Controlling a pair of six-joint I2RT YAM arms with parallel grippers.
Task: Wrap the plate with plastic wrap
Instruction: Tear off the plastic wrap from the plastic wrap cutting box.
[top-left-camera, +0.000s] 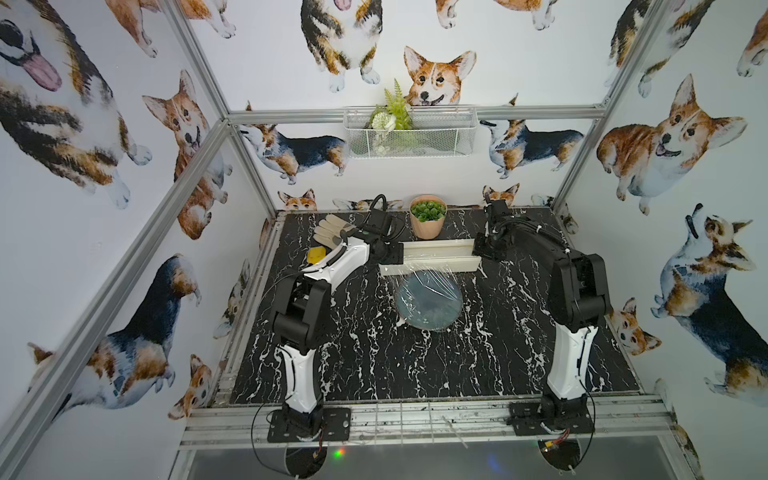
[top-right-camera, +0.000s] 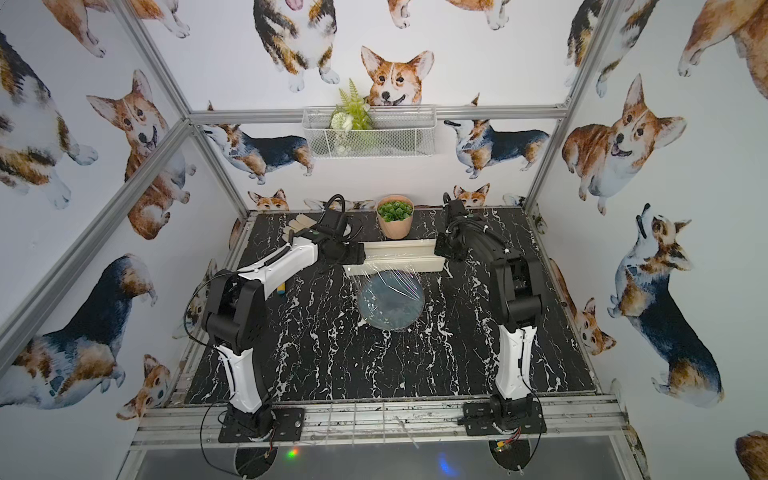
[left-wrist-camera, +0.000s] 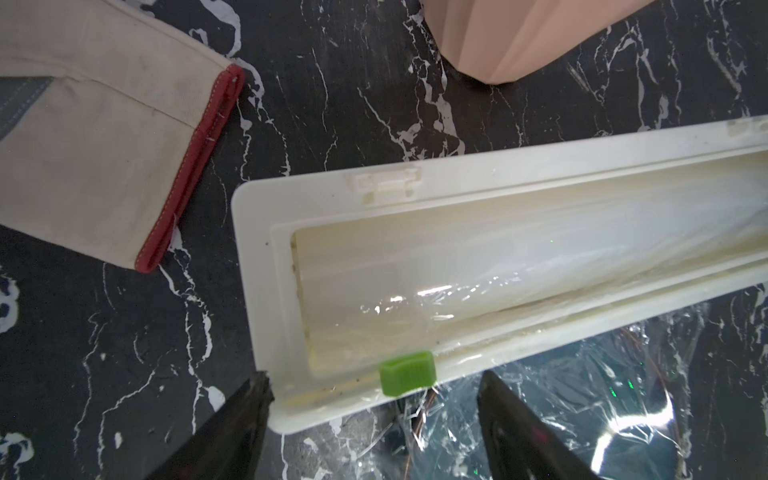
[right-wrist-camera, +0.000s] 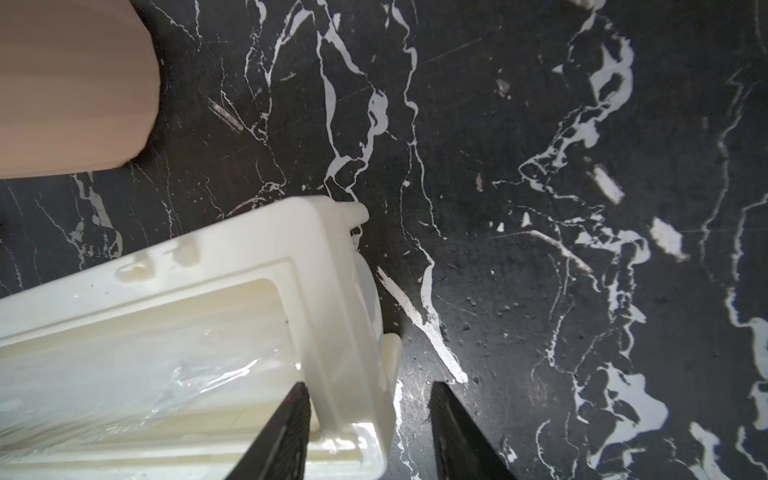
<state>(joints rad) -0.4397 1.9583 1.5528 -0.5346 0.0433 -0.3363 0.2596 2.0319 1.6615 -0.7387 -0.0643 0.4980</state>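
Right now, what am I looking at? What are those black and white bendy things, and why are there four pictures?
Those are two robot arms, bolted to the near edge of a black marble table. Each ends in a gripper, a two-fingered pincer. Two pictures look down on the whole scene. The other two come from little cameras on the arms' wrists, so they look close up. On the table lie a blue-grey plate, a long cream dispenser box, a beige glove, a peach plant pot and a small yellow thing. Shiny plastic wrap runs from the box over the plate. The left gripper is open around the box's corner by the green slider. The right gripper is open astride the box's other end. Neither seems to grip it yet.
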